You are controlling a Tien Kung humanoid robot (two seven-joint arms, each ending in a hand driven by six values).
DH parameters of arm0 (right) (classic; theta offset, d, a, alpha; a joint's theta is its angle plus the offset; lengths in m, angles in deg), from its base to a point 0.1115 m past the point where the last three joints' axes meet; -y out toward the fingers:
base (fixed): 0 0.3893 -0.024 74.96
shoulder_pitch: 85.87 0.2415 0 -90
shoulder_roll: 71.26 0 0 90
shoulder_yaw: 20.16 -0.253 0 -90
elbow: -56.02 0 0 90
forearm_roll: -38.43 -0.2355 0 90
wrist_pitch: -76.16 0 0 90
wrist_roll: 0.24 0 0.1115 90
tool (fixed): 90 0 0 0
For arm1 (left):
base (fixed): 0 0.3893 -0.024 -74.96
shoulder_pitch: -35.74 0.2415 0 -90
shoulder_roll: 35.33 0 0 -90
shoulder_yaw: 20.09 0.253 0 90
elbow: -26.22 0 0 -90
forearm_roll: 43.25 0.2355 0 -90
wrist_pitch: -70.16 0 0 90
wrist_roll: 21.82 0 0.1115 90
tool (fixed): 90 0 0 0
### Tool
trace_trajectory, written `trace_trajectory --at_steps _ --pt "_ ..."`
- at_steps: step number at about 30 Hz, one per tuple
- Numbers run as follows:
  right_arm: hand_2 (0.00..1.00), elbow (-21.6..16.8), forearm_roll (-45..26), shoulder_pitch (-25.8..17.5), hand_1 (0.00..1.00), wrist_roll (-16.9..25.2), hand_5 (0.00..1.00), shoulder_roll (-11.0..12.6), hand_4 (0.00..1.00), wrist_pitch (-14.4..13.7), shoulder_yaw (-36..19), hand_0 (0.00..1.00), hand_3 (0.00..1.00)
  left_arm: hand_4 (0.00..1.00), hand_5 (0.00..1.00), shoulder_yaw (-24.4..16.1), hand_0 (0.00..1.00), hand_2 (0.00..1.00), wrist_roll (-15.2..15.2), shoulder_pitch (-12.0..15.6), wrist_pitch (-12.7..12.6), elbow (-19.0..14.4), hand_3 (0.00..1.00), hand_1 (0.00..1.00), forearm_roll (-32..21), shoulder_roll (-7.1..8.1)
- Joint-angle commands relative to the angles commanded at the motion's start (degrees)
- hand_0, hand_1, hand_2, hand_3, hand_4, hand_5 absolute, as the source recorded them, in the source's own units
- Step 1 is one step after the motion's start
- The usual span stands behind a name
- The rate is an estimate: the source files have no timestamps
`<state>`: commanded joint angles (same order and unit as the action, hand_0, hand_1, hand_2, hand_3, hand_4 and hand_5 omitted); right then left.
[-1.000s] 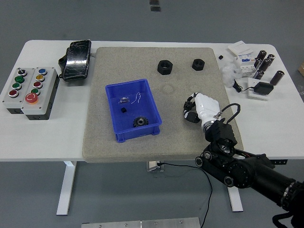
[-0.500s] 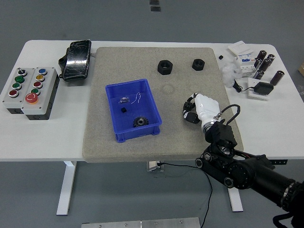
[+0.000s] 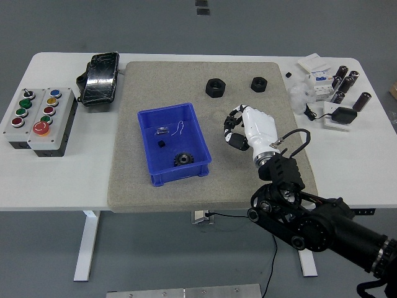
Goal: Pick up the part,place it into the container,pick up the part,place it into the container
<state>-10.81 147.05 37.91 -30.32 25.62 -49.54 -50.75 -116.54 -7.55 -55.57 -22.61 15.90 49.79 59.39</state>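
Observation:
Two black nut-shaped parts lie on the grey mat point(image 3: 155, 81) near its far edge: a larger one point(image 3: 215, 87) and a smaller one point(image 3: 258, 84) to its right. A blue container point(image 3: 174, 144) sits mid-mat with a black gear point(image 3: 183, 160) and small bits inside. My right hand point(image 3: 234, 129), white with black fingers, hovers over the mat between the container and the parts, fingers curled round a small black part. It is well short of both parts. My left arm is out of view.
A button box point(image 3: 38, 113) stands at the table's left. A black pouch point(image 3: 99, 77) lies at the mat's far left corner. Cylinders point(image 3: 347, 84), white boxes point(image 3: 316, 68) and a charger point(image 3: 340, 115) crowd the table's right end.
My right hand has moved up and to the left across the mat with the small black part it holds, toward the blue container. Nothing else moved.

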Motion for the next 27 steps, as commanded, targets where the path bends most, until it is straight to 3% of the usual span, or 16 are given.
trace_trajectory --at_steps 4,5,8,10,11,16,17,22,23,27 --pt "0.471 -4.78 -3.78 0.19 0.524 2.86 0.177 -0.41 0.578 -1.28 2.47 0.409 0.537 0.696 0.627 -0.07 0.625 0.504 0.06 0.00 0.00 0.00 0.636 0.526 0.05 0.12" --pt "0.629 -5.95 -4.95 0.31 0.625 3.89 0.186 -0.57 0.563 -1.28 3.28 0.523 0.665 0.697 0.633 -0.08 0.625 0.503 0.07 0.01 -0.01 0.00 0.637 0.526 0.04 0.16" --pt "0.629 -7.71 -6.81 0.69 0.625 5.62 0.186 -1.05 0.563 -0.98 5.01 0.523 0.665 0.697 0.633 -0.10 0.625 0.503 0.07 0.01 -0.02 0.00 0.637 0.526 0.05 0.23" --pt "0.629 -8.02 -6.79 0.88 0.625 5.81 0.186 -1.26 0.563 -0.34 5.69 0.523 0.665 0.697 0.633 -0.05 0.625 0.503 0.05 -0.02 -0.03 0.00 0.637 0.526 -0.02 0.25" --pt "0.713 -8.10 -6.66 0.97 0.724 5.76 0.221 -1.31 0.566 0.14 6.02 0.621 0.701 0.697 0.634 -0.03 0.625 0.504 0.04 -0.02 -0.03 0.00 0.637 0.528 -0.05 0.25" --pt "0.713 -8.35 -4.98 1.27 0.724 4.44 0.221 -1.47 0.566 2.68 7.09 0.621 0.701 0.697 0.634 -0.09 0.625 0.504 0.11 0.04 -0.02 0.00 0.637 0.528 0.04 0.22" --pt "0.813 -8.38 -4.54 1.30 0.804 4.12 0.267 -1.53 0.672 3.10 7.20 0.684 0.801 0.698 0.639 -0.11 0.625 0.505 0.11 0.05 -0.02 0.00 0.638 0.528 0.05 0.19" --pt "0.813 -8.38 -2.42 1.31 0.804 2.73 0.267 -1.68 0.672 4.05 6.97 0.684 0.801 0.698 0.639 0.02 0.625 0.505 0.06 -0.06 -0.02 0.00 0.638 0.528 -0.09 0.10" --pt "0.829 -8.38 -2.08 1.29 0.815 2.50 0.305 -1.65 0.757 4.18 6.83 0.696 0.824 0.699 0.640 0.04 0.624 0.504 0.06 -0.08 -0.02 0.00 0.638 0.529 -0.11 0.10" --pt "0.829 -8.72 -1.16 0.76 0.815 2.34 0.305 -1.36 0.757 3.29 5.23 0.696 0.824 0.699 0.640 0.13 0.624 0.504 0.04 -0.07 -0.02 0.00 0.638 0.529 -0.22 0.11"
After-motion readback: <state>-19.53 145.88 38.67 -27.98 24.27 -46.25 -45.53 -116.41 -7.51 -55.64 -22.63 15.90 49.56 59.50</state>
